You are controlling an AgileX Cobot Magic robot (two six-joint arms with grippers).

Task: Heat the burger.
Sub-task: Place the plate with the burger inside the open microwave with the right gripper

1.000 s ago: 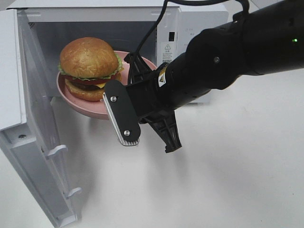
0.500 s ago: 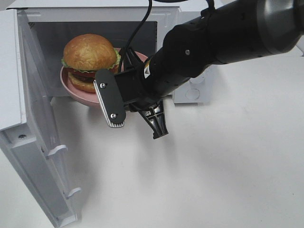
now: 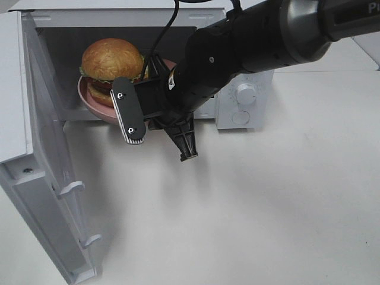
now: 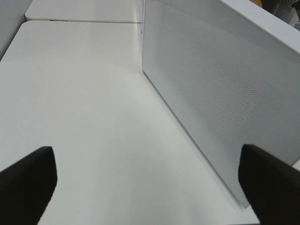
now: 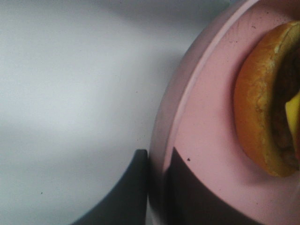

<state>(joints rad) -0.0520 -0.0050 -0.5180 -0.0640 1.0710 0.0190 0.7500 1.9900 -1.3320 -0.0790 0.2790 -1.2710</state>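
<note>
The burger (image 3: 111, 59), with its golden bun, lettuce and dark patty, sits on a round pink plate (image 3: 94, 98) inside the open microwave (image 3: 35, 18). My right gripper (image 3: 153, 70) reaches in from the right and is shut on the plate's right rim. The right wrist view shows my right gripper (image 5: 157, 187) with one dark finger (image 5: 126, 197) under the plate (image 5: 211, 131) and the other finger above the rim, close to the burger (image 5: 262, 117). My left gripper (image 4: 150, 187) is open and empty, beside the perforated outer face of the microwave's open door.
The microwave door (image 3: 50, 178) stands swung open at the front left. The control panel with a round knob (image 3: 245, 93) is on the microwave's right side. White tabletop (image 3: 267, 208) spreads in front and to the right.
My right arm has carried the plate with the burger back and deeper into the microwave cavity. The left gripper's view is given only now.
</note>
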